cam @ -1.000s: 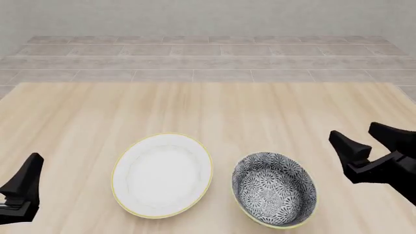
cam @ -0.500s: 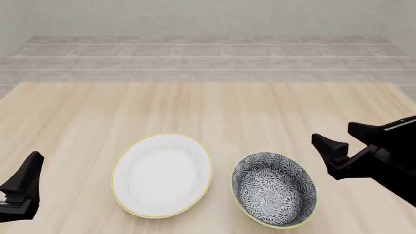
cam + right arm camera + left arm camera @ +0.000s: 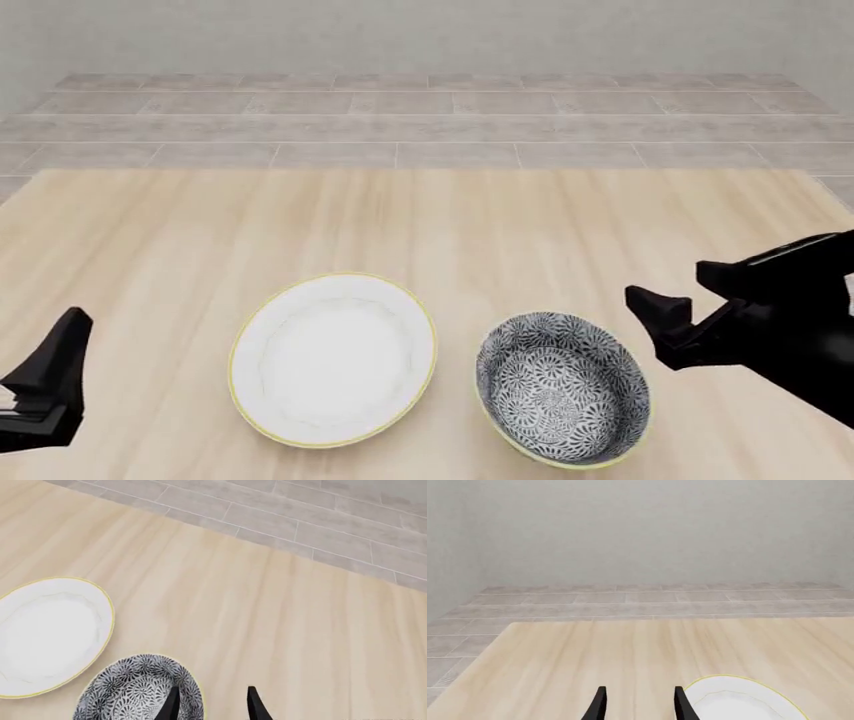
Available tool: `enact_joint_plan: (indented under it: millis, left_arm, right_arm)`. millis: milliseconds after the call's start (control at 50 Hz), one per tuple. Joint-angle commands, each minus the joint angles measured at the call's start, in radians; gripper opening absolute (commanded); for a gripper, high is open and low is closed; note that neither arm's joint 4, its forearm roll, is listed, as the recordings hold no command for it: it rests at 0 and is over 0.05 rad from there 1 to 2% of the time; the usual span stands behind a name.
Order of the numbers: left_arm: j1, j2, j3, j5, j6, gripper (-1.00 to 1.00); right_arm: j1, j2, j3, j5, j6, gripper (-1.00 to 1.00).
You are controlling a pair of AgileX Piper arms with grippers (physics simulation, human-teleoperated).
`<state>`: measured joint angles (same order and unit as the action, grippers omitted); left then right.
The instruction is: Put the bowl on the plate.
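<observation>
Since the earlier pictures the right claw [image 3: 691,292] has swung in from the table's right side toward the bowl [image 3: 563,387], and its two black fingers, spread with nothing between them, now hang just beside the bowl's right rim. Nothing else has shifted.

Largest is the pale wooden table [image 3: 427,220], with grey tiled floor and a plain wall behind it. On it the plate [image 3: 334,358] lies flat, plain white with a thin yellow-gold edge. Just right of it, apart by a narrow strip of bare wood, the bowl stands upright: deep and round, grey-black flower pattern inside, thin yellow rim. Nothing lies between them.

At the near left edge the left claw [image 3: 638,704] hangs beside the plate, fingers parted and empty.
</observation>
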<state>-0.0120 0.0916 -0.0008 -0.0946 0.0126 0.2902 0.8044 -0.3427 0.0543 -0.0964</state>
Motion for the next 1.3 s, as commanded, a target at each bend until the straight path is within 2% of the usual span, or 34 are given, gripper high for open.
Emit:
enact_joint_plan:
  millis: [20,220,1300]
  left_arm:
    - [0.001,0.026,0.0,-0.023,0.0,1.0]
    - [0.001,0.036,0.0,-0.033,0.002,1.0]
    - [0.0,0.043,-0.001,-0.046,0.004,1.0]
  right_arm:
    - [-0.002,0.025,-0.005,0.022,-0.017,1.0]
    - [-0.004,0.043,0.01,0.016,-0.025,1.0]
    - [-0.008,0.273,0.125,-0.201,-0.038,1.0]
